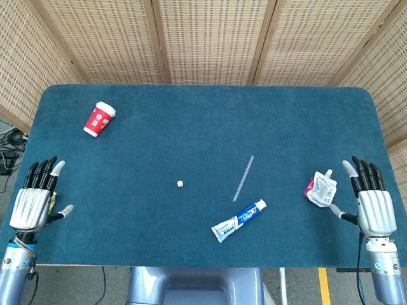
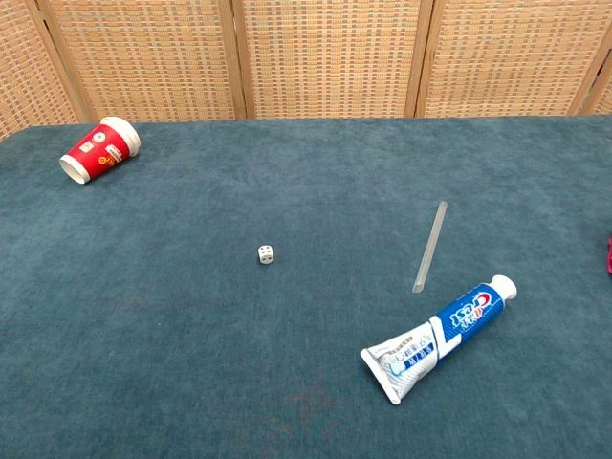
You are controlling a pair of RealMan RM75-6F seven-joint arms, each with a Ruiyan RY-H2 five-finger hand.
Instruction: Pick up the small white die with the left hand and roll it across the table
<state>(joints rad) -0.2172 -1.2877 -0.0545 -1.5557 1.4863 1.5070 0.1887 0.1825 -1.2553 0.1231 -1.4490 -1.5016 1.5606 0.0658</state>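
Note:
The small white die [image 1: 180, 184] [image 2: 267, 254] sits on the blue table [image 1: 203, 114] a little left of centre, untouched. My left hand [image 1: 35, 197] hovers above the table's left edge, far to the left of the die, fingers stretched out and apart, holding nothing. At the right edge hovers my right hand [image 1: 371, 198], likewise spread and empty. Neither hand shows in the chest view.
A red paper cup [image 1: 99, 119] [image 2: 100, 148] lies on its side at the back left. A clear straw [image 1: 243, 178] [image 2: 430, 247] and a toothpaste tube [image 1: 238, 220] [image 2: 439, 337] lie right of the die. A crumpled pouch [image 1: 321, 189] lies beside my right hand.

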